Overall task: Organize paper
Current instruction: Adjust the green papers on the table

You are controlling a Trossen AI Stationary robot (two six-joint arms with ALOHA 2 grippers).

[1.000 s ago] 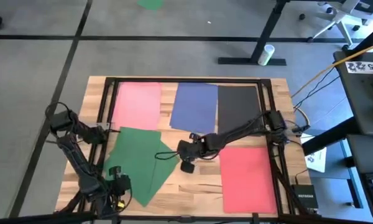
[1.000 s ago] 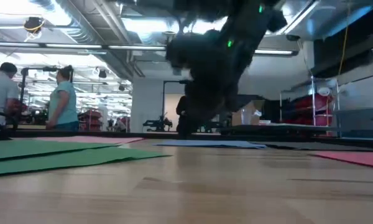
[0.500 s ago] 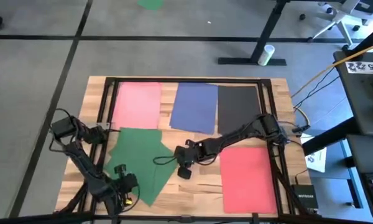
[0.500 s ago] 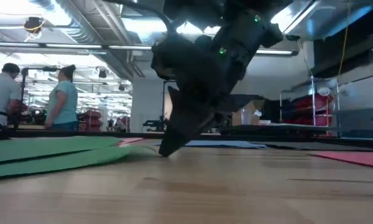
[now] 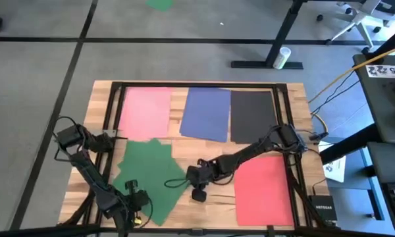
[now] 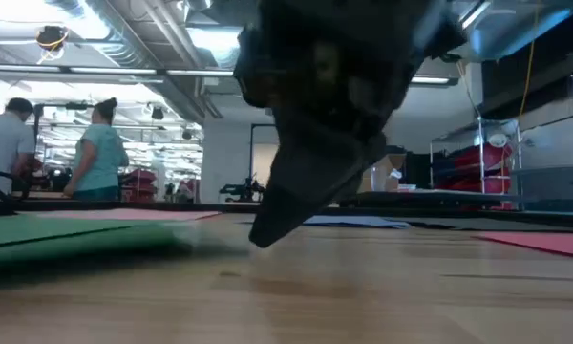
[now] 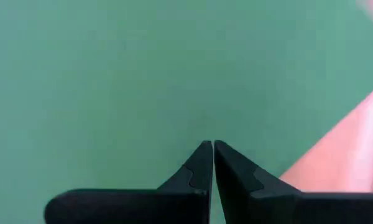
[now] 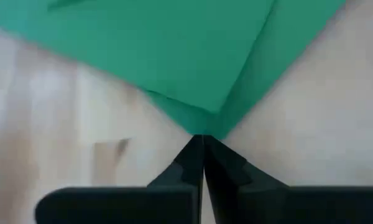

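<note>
High view: right gripper (image 5: 182, 182) reaches low, pinching green paper (image 5: 147, 176) corner.

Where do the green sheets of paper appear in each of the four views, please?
High view: green sheets, lower left, beside the right gripper.
Low view: green sheets, flat along the left edge.
Left wrist view: they fill the picture.
Right wrist view: across the top.
Shared landmark: the right gripper's closed tips.

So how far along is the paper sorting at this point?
Pink, blue and black paper lie side by side along the far edge, and the red sheet lies squarely at the near right. In hand: the right tool, fingers together, at a corner of the skewed, overlapping green sheets, with the left tool closed over them too. Left: squaring up the green.
</note>
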